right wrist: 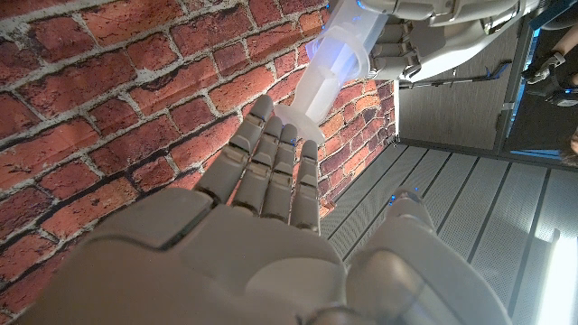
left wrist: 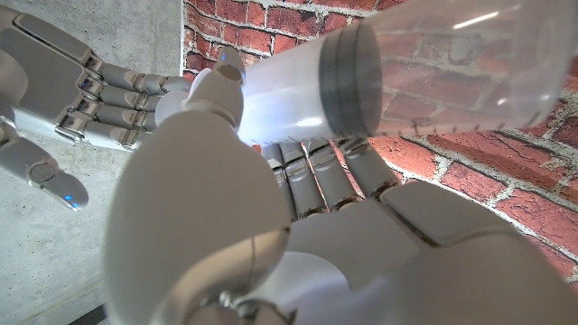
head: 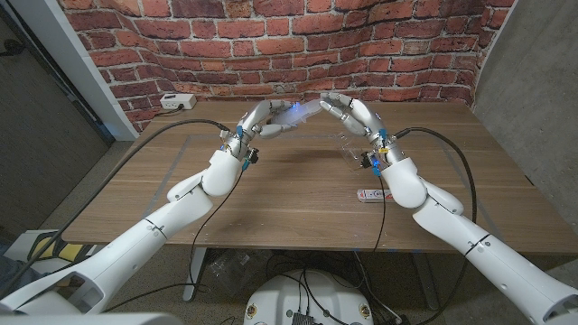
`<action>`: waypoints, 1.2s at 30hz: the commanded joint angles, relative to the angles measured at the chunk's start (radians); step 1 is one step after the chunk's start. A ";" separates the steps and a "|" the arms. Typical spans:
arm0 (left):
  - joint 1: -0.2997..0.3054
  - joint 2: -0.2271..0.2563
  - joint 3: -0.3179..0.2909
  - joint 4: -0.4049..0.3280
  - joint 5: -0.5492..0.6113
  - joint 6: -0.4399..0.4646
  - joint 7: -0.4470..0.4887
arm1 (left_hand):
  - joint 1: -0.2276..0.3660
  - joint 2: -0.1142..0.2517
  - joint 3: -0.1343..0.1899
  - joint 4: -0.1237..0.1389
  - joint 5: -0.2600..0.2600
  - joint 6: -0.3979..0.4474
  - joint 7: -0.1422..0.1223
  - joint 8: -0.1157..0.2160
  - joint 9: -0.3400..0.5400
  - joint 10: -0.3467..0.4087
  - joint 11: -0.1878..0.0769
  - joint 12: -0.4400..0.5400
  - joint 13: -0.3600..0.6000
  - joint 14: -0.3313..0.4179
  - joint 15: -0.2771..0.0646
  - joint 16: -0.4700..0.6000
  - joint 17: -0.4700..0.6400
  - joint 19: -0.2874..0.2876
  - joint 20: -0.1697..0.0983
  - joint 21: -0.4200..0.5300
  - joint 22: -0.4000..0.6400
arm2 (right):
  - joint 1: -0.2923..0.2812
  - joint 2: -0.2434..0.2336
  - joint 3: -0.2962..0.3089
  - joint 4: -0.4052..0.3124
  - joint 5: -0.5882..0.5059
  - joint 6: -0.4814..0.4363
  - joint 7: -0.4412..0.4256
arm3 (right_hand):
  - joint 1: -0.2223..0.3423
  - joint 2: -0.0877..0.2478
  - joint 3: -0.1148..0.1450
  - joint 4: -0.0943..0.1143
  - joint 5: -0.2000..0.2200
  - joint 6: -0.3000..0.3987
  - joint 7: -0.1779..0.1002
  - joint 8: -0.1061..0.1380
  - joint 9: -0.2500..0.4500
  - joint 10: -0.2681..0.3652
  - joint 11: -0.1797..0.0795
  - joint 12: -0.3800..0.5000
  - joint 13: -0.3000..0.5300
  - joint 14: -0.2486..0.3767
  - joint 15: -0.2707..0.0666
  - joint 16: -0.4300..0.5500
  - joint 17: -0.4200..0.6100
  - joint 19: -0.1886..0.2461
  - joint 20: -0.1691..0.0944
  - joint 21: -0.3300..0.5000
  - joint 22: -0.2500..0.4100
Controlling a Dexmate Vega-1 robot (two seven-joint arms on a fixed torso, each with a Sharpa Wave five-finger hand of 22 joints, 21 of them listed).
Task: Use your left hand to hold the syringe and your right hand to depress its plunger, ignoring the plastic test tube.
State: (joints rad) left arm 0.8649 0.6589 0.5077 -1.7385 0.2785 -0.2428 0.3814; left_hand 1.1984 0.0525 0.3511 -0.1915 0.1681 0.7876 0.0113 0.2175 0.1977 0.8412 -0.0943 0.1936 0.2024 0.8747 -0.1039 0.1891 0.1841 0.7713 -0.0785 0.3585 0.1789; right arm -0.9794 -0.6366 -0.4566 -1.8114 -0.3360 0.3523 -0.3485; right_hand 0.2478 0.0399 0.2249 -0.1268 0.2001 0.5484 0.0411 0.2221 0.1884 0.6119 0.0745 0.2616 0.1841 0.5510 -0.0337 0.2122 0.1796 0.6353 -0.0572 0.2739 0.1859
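The worktop (head: 298, 194) carries the scene in the head view, with a brick wall (head: 271, 36) behind it at 12 o'clock and a white power strip (head: 177, 102) near its 10 o'clock corner. Both arms reach toward 12 o'clock and meet above the far middle of the worktop. The left robot hand (head: 260, 120) is clamped on the syringe (head: 300, 113), which is raised clear of the worktop and lies roughly level, barrel in the left fingers, plunger end pointing toward 3 o'clock. The right robot hand (head: 354, 117) has its fingers extended and holds nothing; in the right wrist view its fingertips (right wrist: 282, 135) lie against the plunger's end flange. A clear plastic test tube (head: 350, 149) appears to lie on the worktop below the right robot hand, at about 1 o'clock from centre; its outline is faint. A small white tag (head: 370, 194) lies at 4 o'clock. Handling judgement: the syringe is light, rigid, smooth plastic, so it may slip or twist under end load. Grip the barrel around its middle, as the left wrist view shows at the barrel (left wrist: 361, 72), and press squarely on the flange along the barrel axis; an off-axis push would likely tilt the syringe in the grip.
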 commanded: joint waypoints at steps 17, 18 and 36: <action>-0.019 -0.008 0.000 0.023 -0.004 -0.027 0.001 | 0.043 0.079 0.079 0.070 0.007 0.002 0.004 -0.005 0.005 -0.006 -0.005 0.000 0.004 0.004 -0.067 0.004 0.003 0.000 0.005 -0.002 0.003 | 0.052 0.015 -0.061 0.047 0.023 0.016 0.066 | 0.010 0.005 -0.003 0.002 0.000 0.018 -0.002 0.002 0.002 0.021 -0.003 -0.001 0.001 0.018 0.003 -0.005 0.003 0.016 -0.025 -0.004 0.001; -0.020 -0.009 0.001 0.024 -0.005 -0.027 0.000 | 0.043 0.079 0.079 0.070 0.007 0.003 0.003 -0.005 0.005 -0.006 -0.005 0.000 0.004 0.004 -0.068 0.004 0.003 -0.001 0.005 -0.002 0.003 | 0.053 0.015 -0.062 0.047 0.023 0.015 0.067 | 0.010 0.005 -0.003 0.002 0.000 0.018 -0.002 0.002 0.002 0.023 0.000 -0.001 0.001 0.019 0.003 -0.005 0.003 0.017 -0.025 -0.004 0.001; -0.027 -0.014 0.007 0.020 -0.002 -0.014 -0.011 | 0.041 0.078 0.084 0.070 0.007 0.001 0.004 -0.006 0.005 -0.006 -0.004 0.001 0.005 0.005 -0.068 0.006 0.004 0.001 0.006 -0.002 0.003 | 0.075 0.017 -0.079 0.071 0.039 0.034 0.094 | 0.011 0.007 -0.003 0.003 0.000 0.025 -0.003 0.000 0.002 0.029 -0.001 -0.003 0.002 0.024 0.004 -0.006 0.003 0.022 -0.024 -0.005 0.001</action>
State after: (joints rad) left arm 0.8406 0.6475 0.5104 -1.7154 0.2754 -0.2674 0.3765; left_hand 1.1984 0.0525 0.3540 -0.1944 0.1689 0.7875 0.0111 0.2175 0.1976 0.8352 -0.0996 0.1936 0.2025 0.8747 -0.1040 0.1891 0.1841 0.7693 -0.0764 0.3559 0.1789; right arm -0.9163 -0.6200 -0.5245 -1.7520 -0.3059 0.3763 -0.2728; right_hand 0.2478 0.0399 0.2249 -0.1268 0.2001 0.5645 0.0359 0.2196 0.1885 0.6301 0.0712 0.2557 0.1839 0.5671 -0.0286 0.2071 0.1794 0.6483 -0.0630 0.2699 0.1858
